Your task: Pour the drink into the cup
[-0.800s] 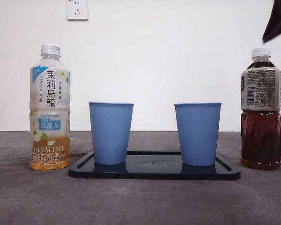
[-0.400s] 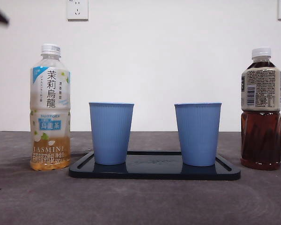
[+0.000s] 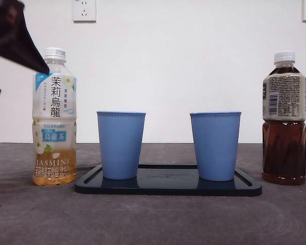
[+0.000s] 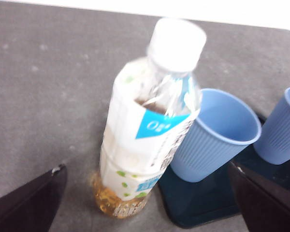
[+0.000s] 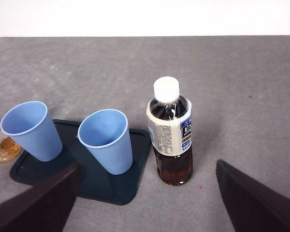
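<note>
Grey worktop (image 3: 153, 219) carrying a dark tray (image 3: 168, 185) with two empty blue ribbed cups, left cup (image 3: 121, 145) and right cup (image 3: 215, 146), standing upright and apart. Jasmine tea bottle (image 3: 54, 117) upright just beside the tray's left end, white cap on, pale amber tea low in the bottom. Dark tea bottle (image 3: 284, 118) upright near the tray's right end, capped, mostly full. Left gripper (image 4: 150, 203) close to the jasmine tea bottle, jaws spread wide on either side, touching nothing; seen in the front view as a black shape at the top left corner. Right gripper (image 5: 147, 203) raised and held back from the dark tea bottle, jaws likewise apart, holding nothing.
</note>
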`<action>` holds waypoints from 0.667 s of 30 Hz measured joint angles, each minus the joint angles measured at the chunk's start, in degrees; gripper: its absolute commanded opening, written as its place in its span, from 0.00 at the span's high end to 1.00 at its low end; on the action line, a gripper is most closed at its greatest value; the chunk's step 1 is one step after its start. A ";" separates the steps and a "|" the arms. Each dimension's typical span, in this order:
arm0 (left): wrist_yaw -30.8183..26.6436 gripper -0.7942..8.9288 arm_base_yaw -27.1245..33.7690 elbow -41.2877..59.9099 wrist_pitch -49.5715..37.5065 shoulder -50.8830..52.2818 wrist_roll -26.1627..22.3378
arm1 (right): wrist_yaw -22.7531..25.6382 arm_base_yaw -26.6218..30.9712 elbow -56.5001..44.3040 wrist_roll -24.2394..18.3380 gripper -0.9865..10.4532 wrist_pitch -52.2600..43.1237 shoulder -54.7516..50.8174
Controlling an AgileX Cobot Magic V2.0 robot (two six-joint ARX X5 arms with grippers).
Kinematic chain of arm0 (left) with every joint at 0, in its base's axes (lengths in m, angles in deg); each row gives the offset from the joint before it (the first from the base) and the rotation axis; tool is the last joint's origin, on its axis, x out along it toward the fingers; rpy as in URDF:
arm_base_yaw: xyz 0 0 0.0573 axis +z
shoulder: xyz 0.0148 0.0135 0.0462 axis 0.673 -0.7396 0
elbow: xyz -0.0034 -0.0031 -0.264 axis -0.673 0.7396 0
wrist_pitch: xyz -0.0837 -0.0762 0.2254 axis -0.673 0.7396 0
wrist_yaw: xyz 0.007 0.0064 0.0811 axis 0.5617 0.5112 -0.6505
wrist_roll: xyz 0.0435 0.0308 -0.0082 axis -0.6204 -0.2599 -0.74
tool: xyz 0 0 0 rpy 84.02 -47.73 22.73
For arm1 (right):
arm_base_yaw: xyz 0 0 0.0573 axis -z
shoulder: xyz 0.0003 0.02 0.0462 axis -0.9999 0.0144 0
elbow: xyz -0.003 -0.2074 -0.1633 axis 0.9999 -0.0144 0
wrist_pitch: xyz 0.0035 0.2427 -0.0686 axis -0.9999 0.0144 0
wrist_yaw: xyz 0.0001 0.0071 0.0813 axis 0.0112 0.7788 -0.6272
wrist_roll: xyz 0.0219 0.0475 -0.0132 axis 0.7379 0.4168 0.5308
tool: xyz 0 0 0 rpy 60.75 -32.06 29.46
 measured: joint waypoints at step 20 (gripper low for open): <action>-0.22 0.37 -1.86 0.39 -22.29 -23.06 -4.20 | -0.83 0.00 0.00 0.22 0.53 0.00 0.00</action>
